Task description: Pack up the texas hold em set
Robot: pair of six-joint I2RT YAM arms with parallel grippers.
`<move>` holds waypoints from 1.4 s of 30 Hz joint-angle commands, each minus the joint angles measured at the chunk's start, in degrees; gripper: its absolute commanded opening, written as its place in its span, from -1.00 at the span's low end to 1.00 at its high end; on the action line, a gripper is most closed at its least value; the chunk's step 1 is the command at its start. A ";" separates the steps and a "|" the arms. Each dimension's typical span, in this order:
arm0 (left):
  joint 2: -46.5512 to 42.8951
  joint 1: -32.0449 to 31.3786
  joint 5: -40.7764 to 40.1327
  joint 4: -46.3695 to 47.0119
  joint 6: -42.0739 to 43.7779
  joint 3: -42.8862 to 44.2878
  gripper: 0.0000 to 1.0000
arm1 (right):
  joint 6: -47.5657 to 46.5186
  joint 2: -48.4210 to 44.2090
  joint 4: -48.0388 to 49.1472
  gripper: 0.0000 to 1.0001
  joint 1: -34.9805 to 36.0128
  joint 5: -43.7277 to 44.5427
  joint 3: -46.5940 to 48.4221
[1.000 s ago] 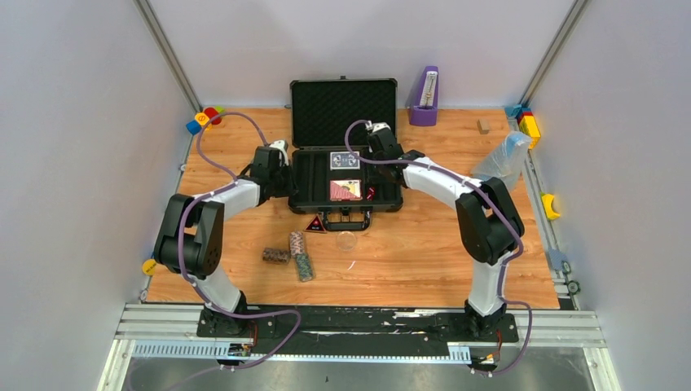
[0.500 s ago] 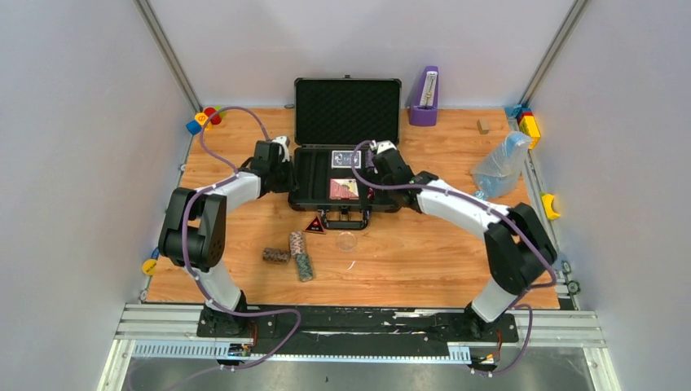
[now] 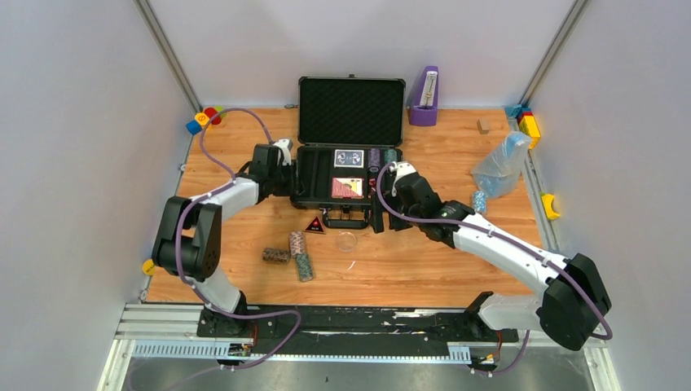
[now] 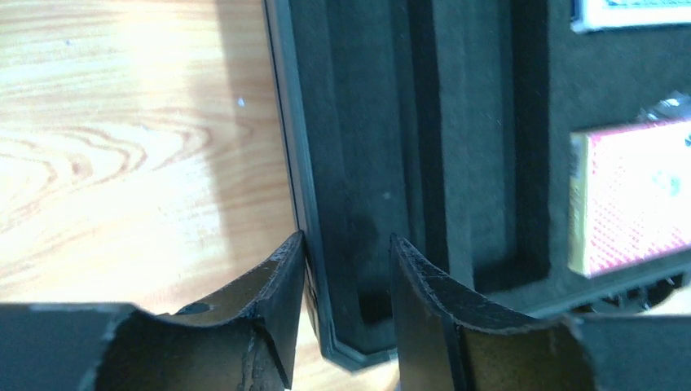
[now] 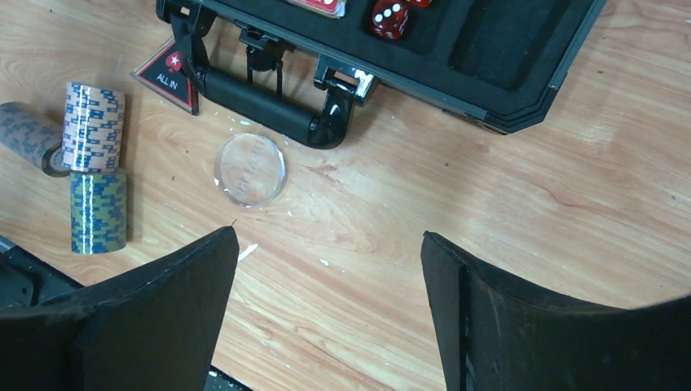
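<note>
Your left claw (image 4: 346, 281) is opening around the left wall of the case (image 3: 346, 175) near its front corner. One finger is at the outer rim and the other sits in the first foam slot, with the wall and some free space between them. The case lies open at the middle of the table (image 3: 407, 269), with its lid standing upright at the back. Inside, a blue deck (image 3: 348, 158) lies behind a red deck (image 3: 346, 188). The red dice (image 5: 389, 16) sit in a compartment just right of the red deck.

Your right claw (image 5: 326, 277) is spread wide and holds nothing. It hangs over bare wood just in front of the case's front right corner, apart from it. In its own camera, the handle (image 5: 257, 90) lies ahead and to the left. A clear disc (image 5: 250, 169) sits just in front of the handle, and the dark red triangle (image 5: 169, 73) is just beside the handle's left end. Three chip rolls (image 5: 92, 125) lie farther left, well apart from this claw. A tan one and a green one lie end to end, with a darker one beside them.
</note>
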 commanded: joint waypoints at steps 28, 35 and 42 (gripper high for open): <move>-52.20 -0.91 -4.73 -1.13 -5.75 -32.54 0.99 | 16.21 31.14 -13.65 1.00 19.03 16.46 20.84; -58.56 -0.90 -6.41 0.26 -7.13 -36.05 0.99 | 17.04 35.91 -13.61 0.94 19.05 15.10 23.55; -61.70 -0.93 -7.27 0.05 -8.02 -37.19 0.98 | 16.72 39.28 -13.44 0.79 18.87 15.45 26.12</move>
